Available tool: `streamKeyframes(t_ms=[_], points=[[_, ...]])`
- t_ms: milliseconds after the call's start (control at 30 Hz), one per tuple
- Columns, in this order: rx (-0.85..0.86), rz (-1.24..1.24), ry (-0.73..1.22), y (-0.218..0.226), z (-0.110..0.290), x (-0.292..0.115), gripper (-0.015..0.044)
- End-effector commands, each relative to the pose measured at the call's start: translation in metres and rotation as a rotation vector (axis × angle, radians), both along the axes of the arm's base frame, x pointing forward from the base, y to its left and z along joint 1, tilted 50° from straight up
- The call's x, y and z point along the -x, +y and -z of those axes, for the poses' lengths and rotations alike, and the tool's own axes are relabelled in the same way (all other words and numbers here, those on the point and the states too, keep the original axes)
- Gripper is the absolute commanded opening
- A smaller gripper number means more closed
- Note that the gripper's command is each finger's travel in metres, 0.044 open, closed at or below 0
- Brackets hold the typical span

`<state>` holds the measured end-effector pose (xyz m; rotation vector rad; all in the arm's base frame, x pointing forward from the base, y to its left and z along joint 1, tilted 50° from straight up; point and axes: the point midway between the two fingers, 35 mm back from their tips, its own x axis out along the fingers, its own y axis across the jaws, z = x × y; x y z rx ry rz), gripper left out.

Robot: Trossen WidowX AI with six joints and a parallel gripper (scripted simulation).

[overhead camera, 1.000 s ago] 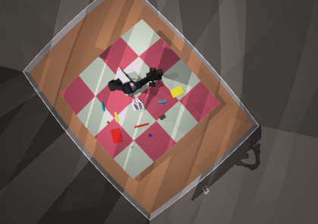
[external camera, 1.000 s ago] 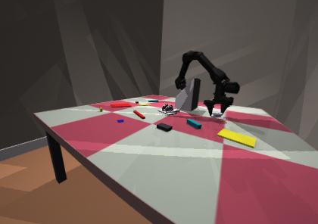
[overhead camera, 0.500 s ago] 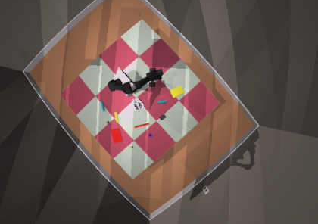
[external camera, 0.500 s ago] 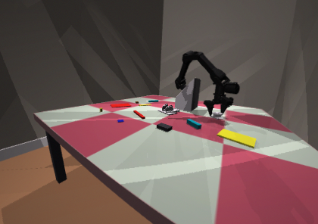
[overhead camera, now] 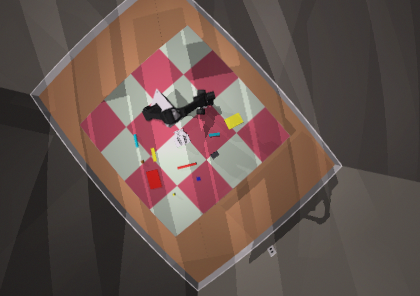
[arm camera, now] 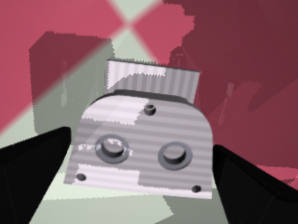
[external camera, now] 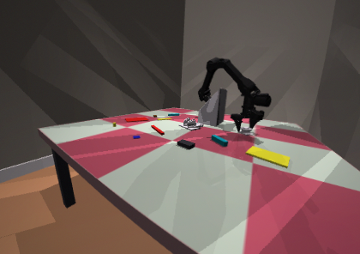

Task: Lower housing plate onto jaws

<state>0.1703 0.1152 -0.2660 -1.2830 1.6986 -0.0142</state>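
Housing plate (arm camera: 142, 145) (external camera: 246, 131) — on the checkered tabletop (external camera: 141, 189) (overhead camera: 175, 220), right of the grey wedge (external camera: 219, 107) in the exterior view. Claw (arm camera: 142, 143) (external camera: 247, 126): spread open, one finger at either side of the plate, nothing grasped.

Wrist view only: two ringed bores, three small holes; the exterior view reduces the plate to a pale sliver, and the top view shows none of it that can be made out.

Plate: pale grey, finely ribbed, surface matt-looking; straight lower edge, rounded upper corners, ribbed block (arm camera: 152, 80) at the rounded end. Long axis — across the wrist view, from finger to finger; rounded end toward the top of that view.
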Motion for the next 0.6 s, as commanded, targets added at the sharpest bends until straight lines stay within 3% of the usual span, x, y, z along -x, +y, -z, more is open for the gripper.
streamKeyframes(t_ms=[0, 200, 567], points=[[0.000, 0.000, 0.000, 0.0000, 0.0000, 0.0000, 0.0393], [0.000, 0.000, 0.000, 0.0000, 0.0000, 0.0000, 0.0353], [0.000, 0.000, 0.000, 0.0000, 0.0000, 0.0000, 0.0351]])
